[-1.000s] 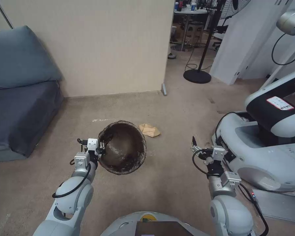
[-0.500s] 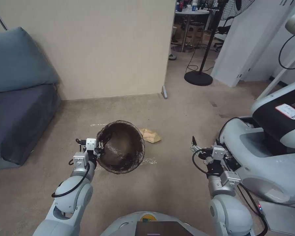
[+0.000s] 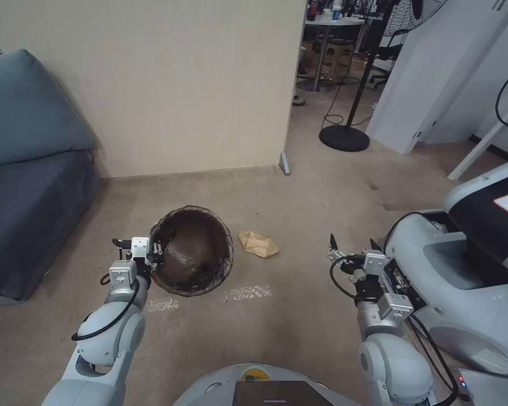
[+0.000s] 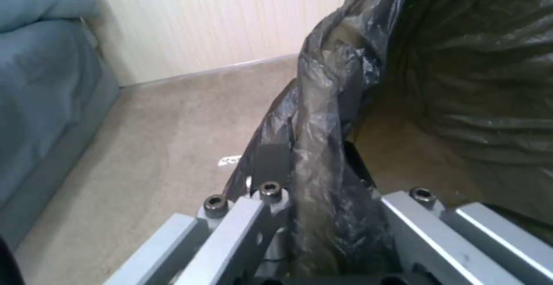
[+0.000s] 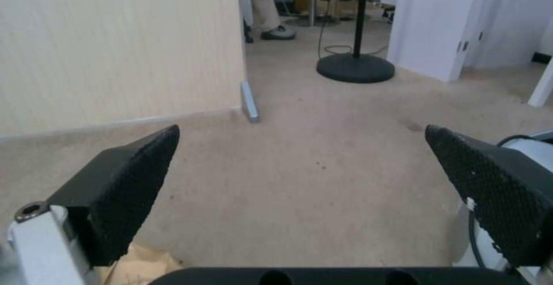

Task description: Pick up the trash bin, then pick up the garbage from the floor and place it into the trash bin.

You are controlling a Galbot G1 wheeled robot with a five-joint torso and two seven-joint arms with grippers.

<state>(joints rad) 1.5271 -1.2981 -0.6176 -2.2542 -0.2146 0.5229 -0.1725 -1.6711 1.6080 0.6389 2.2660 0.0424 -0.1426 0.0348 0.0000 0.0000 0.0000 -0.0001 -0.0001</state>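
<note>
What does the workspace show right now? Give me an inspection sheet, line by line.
Surface: beige carpet floor, pale scuff marks.
Job's things: trash bin, dark bag over its rim, held at the rim; crumpled tan paper bag on the floor beside it, apart.
Clutter: nothing seen.
Grippers: left gripper clamped on the bin's rim; right gripper open, empty, above the floor.
Cables: black cables by the fan stand.
Surroundings: blue sofa, partition wall, another robot at right.

Beige carpet (image 3: 299, 316) under paper bag (image 3: 258, 244)
</note>
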